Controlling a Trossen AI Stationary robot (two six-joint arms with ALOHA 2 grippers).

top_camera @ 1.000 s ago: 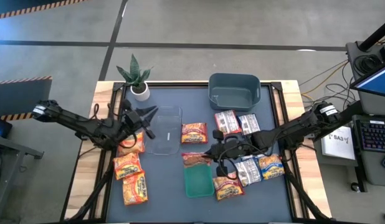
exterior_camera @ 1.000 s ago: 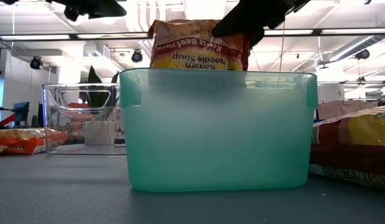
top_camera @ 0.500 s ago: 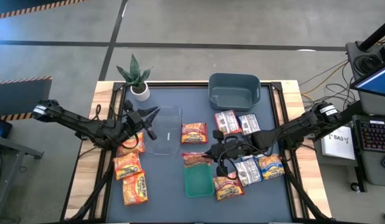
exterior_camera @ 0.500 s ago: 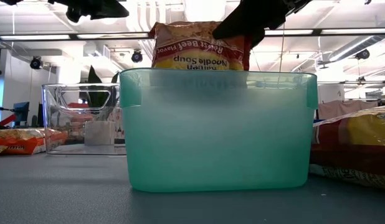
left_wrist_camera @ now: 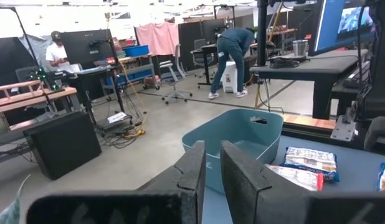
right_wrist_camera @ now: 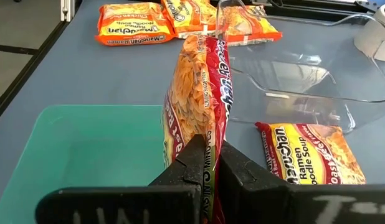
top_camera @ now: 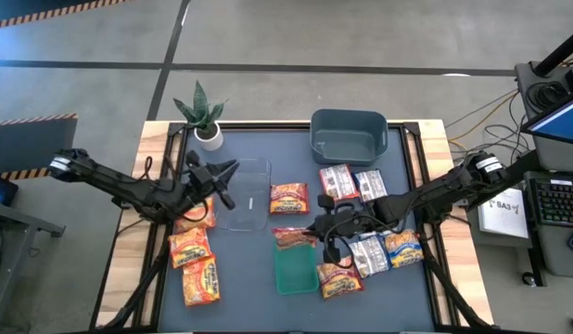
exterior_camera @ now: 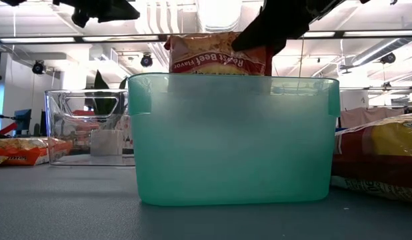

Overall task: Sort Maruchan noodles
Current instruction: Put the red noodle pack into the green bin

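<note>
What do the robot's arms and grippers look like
Both arms are slim, dark and jointed, with black cables looped along them and a pale band near each base. The left gripper and right gripper each end in two flat, wedge-shaped black fingers. The right gripper's base bears white handwritten marks.

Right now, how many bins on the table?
3. Grey-blue bin at the plant end, toward the right arm; clear bin left of centre; green bin mid-table, below the red noodle packet held by the right gripper. None look hidden.
</note>
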